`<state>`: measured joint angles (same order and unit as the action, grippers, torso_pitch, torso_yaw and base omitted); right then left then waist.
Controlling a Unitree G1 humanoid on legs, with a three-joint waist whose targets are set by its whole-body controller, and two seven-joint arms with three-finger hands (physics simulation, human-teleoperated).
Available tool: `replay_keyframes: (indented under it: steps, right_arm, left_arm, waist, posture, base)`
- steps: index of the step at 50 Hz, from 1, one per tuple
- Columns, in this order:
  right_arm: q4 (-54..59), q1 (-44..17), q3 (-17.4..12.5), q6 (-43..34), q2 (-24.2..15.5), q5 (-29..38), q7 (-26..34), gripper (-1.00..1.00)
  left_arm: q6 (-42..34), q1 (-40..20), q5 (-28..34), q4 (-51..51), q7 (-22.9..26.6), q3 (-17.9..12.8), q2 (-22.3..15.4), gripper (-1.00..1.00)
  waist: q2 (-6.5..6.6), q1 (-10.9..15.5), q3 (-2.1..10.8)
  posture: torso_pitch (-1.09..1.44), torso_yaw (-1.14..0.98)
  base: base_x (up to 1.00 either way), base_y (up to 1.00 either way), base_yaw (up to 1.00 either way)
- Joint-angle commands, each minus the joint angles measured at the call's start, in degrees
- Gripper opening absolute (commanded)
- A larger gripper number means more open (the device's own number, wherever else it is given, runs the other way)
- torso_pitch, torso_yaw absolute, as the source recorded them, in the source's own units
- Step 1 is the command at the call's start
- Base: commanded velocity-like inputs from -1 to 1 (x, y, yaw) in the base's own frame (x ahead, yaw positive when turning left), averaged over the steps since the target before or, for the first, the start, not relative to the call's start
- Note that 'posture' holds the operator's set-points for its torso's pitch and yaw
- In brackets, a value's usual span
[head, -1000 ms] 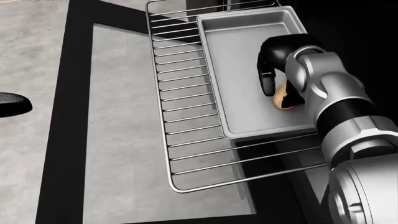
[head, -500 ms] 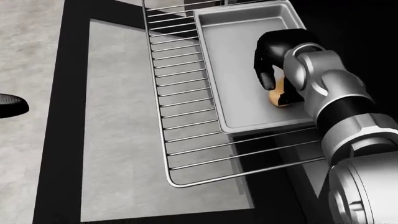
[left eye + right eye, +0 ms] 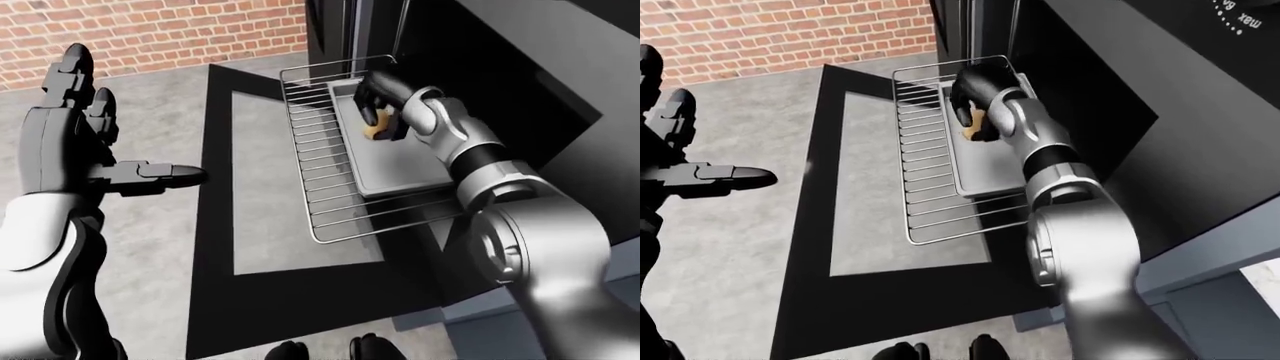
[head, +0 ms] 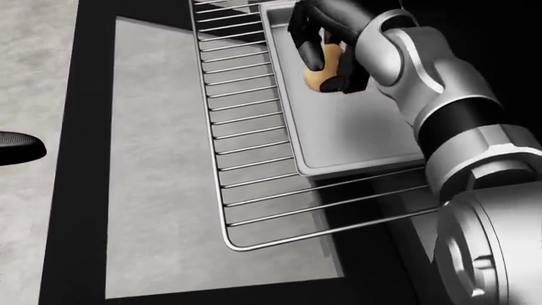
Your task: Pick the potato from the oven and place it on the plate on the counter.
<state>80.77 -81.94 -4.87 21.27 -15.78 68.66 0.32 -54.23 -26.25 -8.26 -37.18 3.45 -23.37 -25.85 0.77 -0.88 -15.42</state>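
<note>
**Potato gripped over the tray**

Since the earlier frame, the right hand (image 4: pixel 326 47) has shifted toward the top of the head view and carried the potato (image 4: pixel 322 75) with it. A second ago the potato sat low on the tray near the wrist. Now it shows higher up the tray, between the black fingers (image 4: pixel 307 49).

That hand is clamped on the potato: one finger runs down its left side and another wraps its right, with the tan body showing between them. Whether the potato has cleared the baking tray (image 4: pixel 356 133) or still touches it cannot be told from these views. The tray rests on the pulled-out oven rack (image 4: pixel 254 159), above the open oven door (image 3: pixel 265 217).

The potato sits inside the right hand's grasp, below the palm. Its long axis seems to run roughly along the tray's length, though the fingers hide too much to be sure. The left hand (image 3: pixel 75 135) hangs well apart over the floor, fingers spread and empty.

Neither plate nor counter shows here, so the coming move probably calls for lifting clear and turning away from the oven.
</note>
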Motion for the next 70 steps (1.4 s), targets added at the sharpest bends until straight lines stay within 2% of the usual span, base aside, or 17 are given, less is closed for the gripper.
replay_keyframes:
  steps: [1,6,7,10,13,16,17,24,25,26,31,35,44,51,70]
  right_arm:
    - [-3.0,-3.5,-1.5,1.1,0.1,-6.4,0.3,-1.00]
    - [-3.7,-4.7,-5.2,-3.6,2.3,-19.8,7.6,-1.00]
    - [-3.9,-5.1,-7.1,-5.0,3.1,-24.4,9.0,-1.00]
    - [-4.3,-6.3,-7.4,-10.1,3.9,-32.0,11.3,-1.00]
    - [-4.7,-7.1,-6.1,-15.5,4.6,-36.6,11.6,-1.00]
    - [-5.1,-8.4,-8.1,-16.8,5.4,-44.9,12.1,-1.00]
    - [-5.2,-8.8,-7.6,-18.5,5.5,-46.2,11.0,-1.00]
    - [-6.5,-10.9,-6.1,-16.4,6.0,-55.1,11.4,-1.00]
    - [-6.4,-11.4,-6.3,-19.7,6.1,-56.5,10.8,-1.00]
    - [-6.7,-11.3,-6.0,-19.3,6.2,-57.4,11.1,-1.00]
    - [-7.6,-12.1,-3.6,-19.4,6.2,-59.1,11.8,-1.00]
    - [-8.2,-12.3,-3.1,-19.1,6.3,-60.5,11.9,-1.00]
    - [-8.9,-12.5,-2.5,-18.8,5.7,-62.3,12.3,-1.00]
    - [-10.3,-12.4,-2.4,-19.6,5.3,-64.3,12.0,-1.00]
    - [-15.7,-10.3,-0.9,-21.3,6.2,-66.1,12.4,-1.00]
  left_arm:
    - [1.5,-1.4,0.3,-1.6,-0.3,-0.8,-0.9,1.00]
    - [1.5,-1.4,0.4,-1.5,-0.1,-0.9,-0.9,1.00]
    - [1.4,-1.5,0.4,-1.6,-0.1,-0.9,-1.0,1.00]
    - [1.5,-1.6,0.4,-1.3,-0.1,-0.9,-1.1,1.00]
    - [1.7,-1.7,0.4,-1.1,-0.2,-0.8,-1.0,1.00]
    - [1.5,-1.8,0.4,-1.1,-0.2,-0.8,-1.0,1.00]
    - [1.4,-1.8,0.4,-1.1,-0.2,-0.9,-1.1,1.00]
    - [2.1,-1.5,0.4,-0.5,-0.4,-1.1,-1.1,1.00]
    - [2.1,-1.6,0.4,-0.4,-0.5,-1.1,-1.1,1.00]
    - [2.1,-1.7,0.4,-0.4,-0.5,-1.0,-1.1,1.00]
    - [2.9,-1.7,0.3,-0.6,-0.7,-0.8,-0.8,1.00]
    - [2.7,-1.3,0.5,-0.5,-0.6,-0.5,-0.9,1.00]
    - [0.7,-1.5,0.1,-1.5,-0.6,-1.3,-1.0,1.00]
    - [0.4,-1.7,-0.2,-1.6,-0.7,-1.5,-1.3,1.00]
    - [-0.7,-3.4,-0.6,-1.1,-1.5,-1.5,-2.2,1.00]
  waist:
    - [0.14,0.0,2.38]
    - [0.10,-0.1,2.22]
    - [0.07,-0.2,2.22]
    - [0.03,-0.2,2.27]
    - [0.08,-0.2,2.30]
    - [0.20,-0.1,2.37]
    - [0.24,-0.1,2.39]
    - [0.70,-0.3,2.27]
    - [0.77,-0.3,2.26]
    - [0.84,-0.4,2.28]
    - [1.03,-0.5,2.24]
    - [1.16,-0.6,2.42]
    - [1.45,-0.8,3.87]
    - [1.49,-0.8,5.98]
    - [1.83,-0.3,12.85]
  posture:
    - [0.36,0.00]
    - [0.36,0.00]
    - [0.36,0.00]
    - [0.36,0.00]
    - [0.36,0.00]
    - [0.36,0.00]
    - [0.36,0.00]
    - [0.36,0.00]
    - [0.36,0.00]
    - [0.36,0.00]
    - [0.36,0.00]
    - [0.35,0.00]
    - [0.26,0.00]
    - [0.19,0.00]
    - [0.00,0.00]
  base:
    - [0.00,0.00,0.00]
    - [0.00,0.00,0.00]
    - [0.00,0.00,0.00]
    - [0.00,0.00,0.00]
    - [0.00,0.00,0.00]
    - [0.00,0.00,0.00]
    - [0.00,0.00,0.00]
    - [0.00,0.00,0.00]
    - [0.00,0.00,0.00]
    - [0.00,0.00,0.00]
    - [0.00,0.00,0.00]
    - [0.00,0.00,0.00]
    - [0.00,0.00,0.00]
    - [0.00,0.00,0.00]
    - [0.00,0.00,0.00]
